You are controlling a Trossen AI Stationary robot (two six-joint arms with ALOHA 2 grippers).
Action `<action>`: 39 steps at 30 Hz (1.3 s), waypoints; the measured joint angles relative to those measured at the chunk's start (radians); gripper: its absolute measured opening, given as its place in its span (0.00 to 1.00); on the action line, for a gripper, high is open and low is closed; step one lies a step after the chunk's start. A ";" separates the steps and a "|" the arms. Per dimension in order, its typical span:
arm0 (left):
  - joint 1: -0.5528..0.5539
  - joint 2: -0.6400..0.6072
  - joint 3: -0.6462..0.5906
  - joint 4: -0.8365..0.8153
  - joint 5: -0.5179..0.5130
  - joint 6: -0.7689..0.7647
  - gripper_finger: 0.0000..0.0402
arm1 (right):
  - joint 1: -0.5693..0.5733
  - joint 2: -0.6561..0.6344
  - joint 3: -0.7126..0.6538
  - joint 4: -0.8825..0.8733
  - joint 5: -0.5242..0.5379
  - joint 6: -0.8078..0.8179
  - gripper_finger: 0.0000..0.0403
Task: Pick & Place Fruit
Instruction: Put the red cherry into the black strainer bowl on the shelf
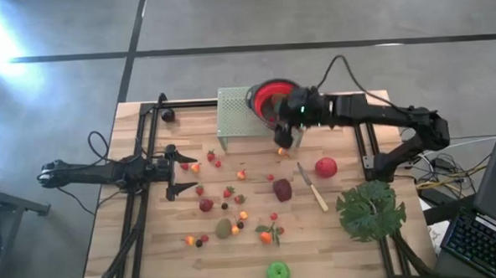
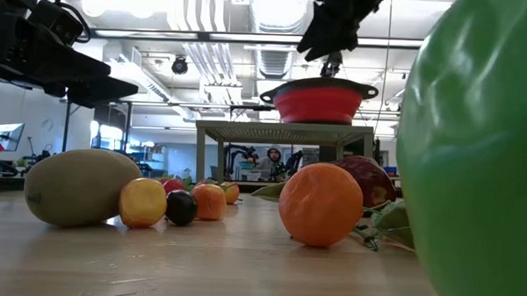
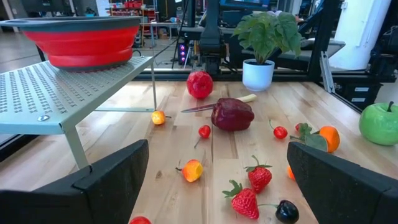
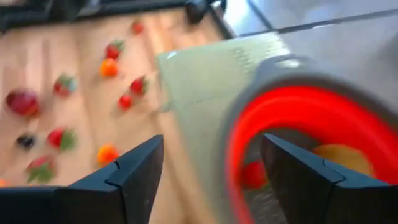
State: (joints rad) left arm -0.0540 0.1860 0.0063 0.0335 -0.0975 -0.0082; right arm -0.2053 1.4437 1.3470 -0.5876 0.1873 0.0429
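Red silicone marks the bowl (image 1: 267, 100) that we see standing on a perforated pale-green metal stand (image 1: 233, 116) at the far side of the wooden table (image 1: 152, 252). We find the right gripper (image 1: 285, 137) just beside the bowl's rim, above the table, its jaws apart and nothing between them. In the right wrist view we make out a red fruit (image 4: 254, 175) and a yellowish one (image 4: 339, 158) already lying inside the bowl (image 4: 298, 118).

We see the left gripper (image 1: 182, 168) low over the left part of the table, jaws spread wide and empty, small fruits close around it.

Most of the fruit lies scattered across the middle of the table: strawberries (image 1: 228, 192), a dark maroon fruit (image 1: 282, 189), a red apple (image 1: 325, 167), a kiwi (image 1: 224, 228) and orange pieces (image 1: 266, 236). We note a green apple (image 1: 277, 273) at the near edge, well apart from the bowl. A pale-handled knife (image 1: 312, 187) lies between the maroon fruit and the red apple, and a leafy green potted plant stands near the table's right edge.
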 joint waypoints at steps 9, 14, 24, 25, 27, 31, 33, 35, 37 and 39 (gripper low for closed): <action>0.000 0.000 0.000 0.000 0.000 0.000 0.97 | 0.230 0.000 -0.069 -0.064 0.072 0.040 0.57; 0.000 0.000 0.000 0.000 0.000 0.000 0.97 | 0.311 0.000 -0.156 0.004 0.071 0.075 0.54; 0.000 0.000 0.000 0.000 0.000 0.000 0.97 | 0.353 0.007 -0.389 0.322 0.076 0.121 0.53; 0.000 0.000 0.000 0.000 0.000 0.000 0.97 | 0.353 0.013 -0.406 0.349 0.077 0.121 0.53; 0.000 0.000 0.000 0.000 0.000 0.000 0.97 | 0.354 0.030 -0.427 0.375 0.076 0.124 0.54; 0.000 0.001 0.000 0.000 0.000 0.000 0.97 | 0.354 0.094 -0.428 0.396 0.074 0.151 0.56; 0.000 0.000 0.000 0.000 0.000 0.000 0.97 | 0.353 0.138 -0.412 0.388 0.070 0.155 0.56; 0.000 0.001 0.000 0.000 0.000 0.000 0.97 | 0.354 0.182 -0.385 0.371 0.068 0.171 0.57; 0.000 0.001 0.000 0.000 0.000 0.000 0.97 | 0.354 0.224 -0.345 0.346 0.066 0.189 0.58; 0.000 0.002 0.000 0.000 0.000 0.000 0.97 | 0.353 0.272 -0.298 0.285 0.069 0.193 0.58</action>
State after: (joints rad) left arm -0.0544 0.1875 0.0062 0.0335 -0.0975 -0.0082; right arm 0.1482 1.7152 1.0487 -0.3021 0.2562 0.2358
